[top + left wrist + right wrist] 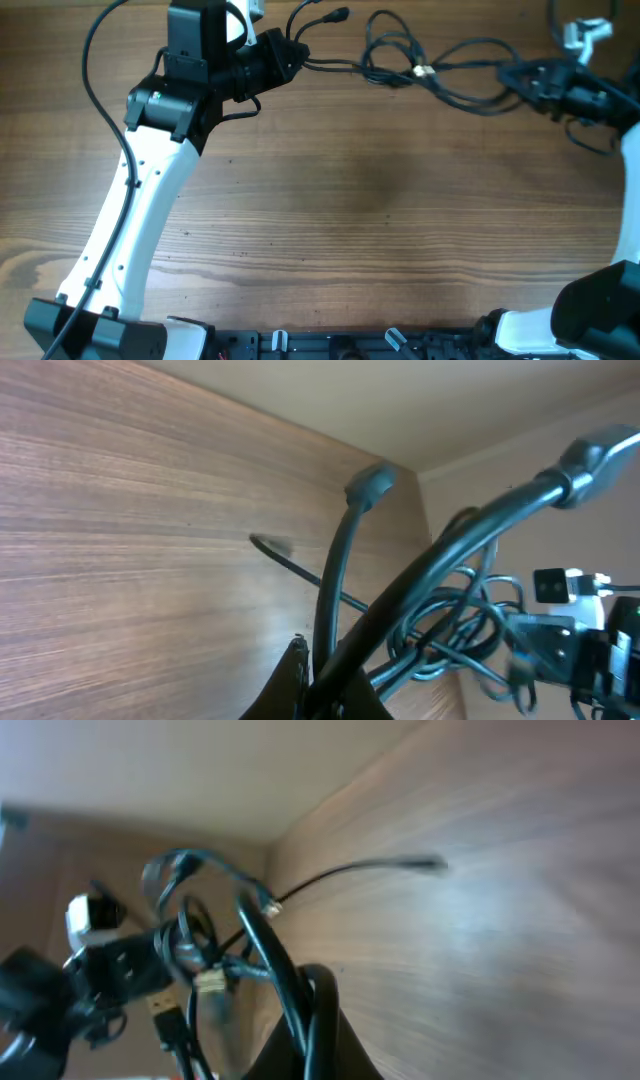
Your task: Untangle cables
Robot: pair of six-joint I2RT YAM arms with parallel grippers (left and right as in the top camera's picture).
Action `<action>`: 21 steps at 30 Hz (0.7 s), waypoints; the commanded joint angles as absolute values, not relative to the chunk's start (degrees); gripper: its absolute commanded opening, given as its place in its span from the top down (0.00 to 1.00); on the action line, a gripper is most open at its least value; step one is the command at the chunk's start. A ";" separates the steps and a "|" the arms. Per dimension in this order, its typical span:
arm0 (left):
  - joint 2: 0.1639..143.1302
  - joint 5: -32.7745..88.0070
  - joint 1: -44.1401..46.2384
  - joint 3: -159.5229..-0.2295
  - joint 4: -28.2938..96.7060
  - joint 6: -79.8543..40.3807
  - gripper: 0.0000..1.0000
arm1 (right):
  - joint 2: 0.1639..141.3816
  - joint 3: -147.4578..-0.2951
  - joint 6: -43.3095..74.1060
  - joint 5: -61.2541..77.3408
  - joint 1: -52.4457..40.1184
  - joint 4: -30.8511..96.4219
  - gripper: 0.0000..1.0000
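Observation:
A tangle of thin black cables [420, 68] hangs stretched between my two grippers at the far edge of the table, with loops and a light-coloured plug near its middle. My left gripper [297, 55] is shut on the cables' left end; loose plug ends [338, 15] stick out beyond it. In the left wrist view the cables [440, 610] run out from the jaws [345, 685] toward the knot. My right gripper [522, 76] is shut on the right end. In the right wrist view the cables [265, 945] pass through the jaws [315, 1035], with a gold USB plug [170, 1010] dangling.
The wooden table [350, 200] spreads below the cables. The left arm's white link [130, 220] crosses the table's left side. The right arm [625, 150] stands along the right edge. The arm bases sit at the front edge.

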State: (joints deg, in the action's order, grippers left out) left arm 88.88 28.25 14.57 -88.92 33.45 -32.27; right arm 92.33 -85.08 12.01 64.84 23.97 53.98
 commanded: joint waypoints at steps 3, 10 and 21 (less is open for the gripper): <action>86.37 19.40 11.07 -89.58 33.69 -31.79 0.96 | 92.49 -85.76 7.75 41.95 25.23 58.48 0.96; 86.37 19.46 11.09 -89.58 34.17 -31.79 0.96 | 92.51 -85.76 -16.69 41.56 12.58 63.13 0.80; 86.37 23.40 11.11 -89.58 34.57 -37.08 0.96 | 92.36 -85.86 -7.79 48.82 8.03 58.15 0.23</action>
